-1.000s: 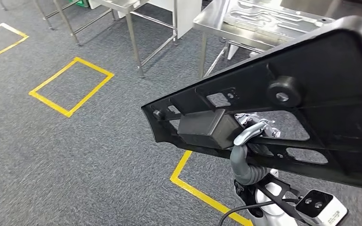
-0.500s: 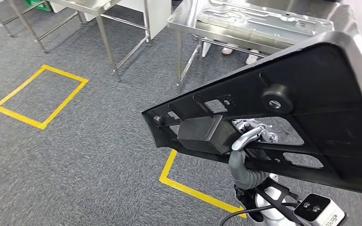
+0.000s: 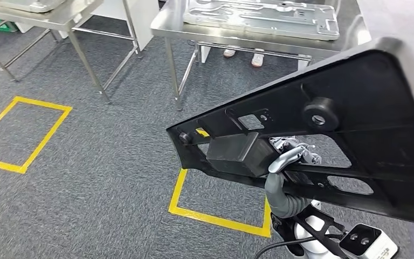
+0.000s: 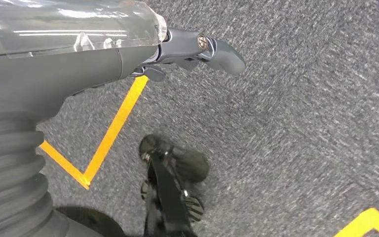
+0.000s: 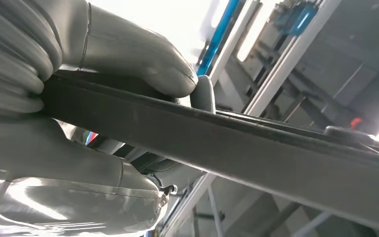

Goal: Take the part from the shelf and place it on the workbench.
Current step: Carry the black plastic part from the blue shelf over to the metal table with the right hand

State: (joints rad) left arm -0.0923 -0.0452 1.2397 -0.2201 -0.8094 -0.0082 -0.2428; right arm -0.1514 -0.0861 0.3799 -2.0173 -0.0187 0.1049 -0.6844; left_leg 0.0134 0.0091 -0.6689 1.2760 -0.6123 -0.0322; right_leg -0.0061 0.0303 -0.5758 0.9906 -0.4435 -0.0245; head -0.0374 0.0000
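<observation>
Right hand (image 3: 288,162) clamped on black part (image 3: 356,124); steel workbench (image 3: 172,24) beyond grey carpet (image 3: 86,178).

No legible text or labels.

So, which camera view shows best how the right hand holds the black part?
The right wrist view: there the right hand clamps an edge of the black part between thumb and fingers, seen close. The head view shows most of the black part, with the hand reaching from under it. The left wrist view faces the carpet.
</observation>
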